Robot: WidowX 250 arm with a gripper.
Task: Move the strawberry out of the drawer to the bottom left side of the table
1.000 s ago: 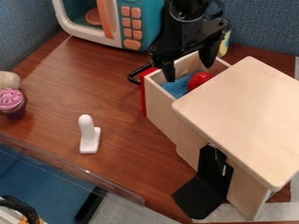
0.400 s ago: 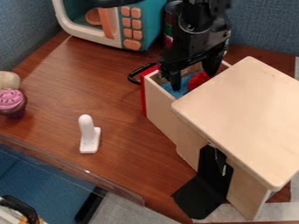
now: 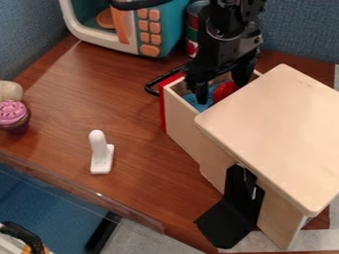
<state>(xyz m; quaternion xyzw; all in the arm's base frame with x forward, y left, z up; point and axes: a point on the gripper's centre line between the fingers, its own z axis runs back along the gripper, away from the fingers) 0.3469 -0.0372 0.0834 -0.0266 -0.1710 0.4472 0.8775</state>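
The gripper hangs over the open drawer with its two fingers well apart, one down on the left above the blue lining and the other at the right, toward the drawer's far side. The strawberry, red and round, lies in the drawer on that lining, seen between the fingers, with a gap between it and the left one (whether the right one touches it, I can't tell). The drawer has a red front with a black handle, and it sticks out from under the pale wooden top of the cabinet. A black piece hangs at the cabinet's near side. On the brown table a white L-shaped object stands upright, left of the cabinet, and a pink-topped cupcake sits at the left edge of the view, just beside a beige thing. At the back is a teal and white toy microwave with orange buttons, and near it a can, partly behind the arm
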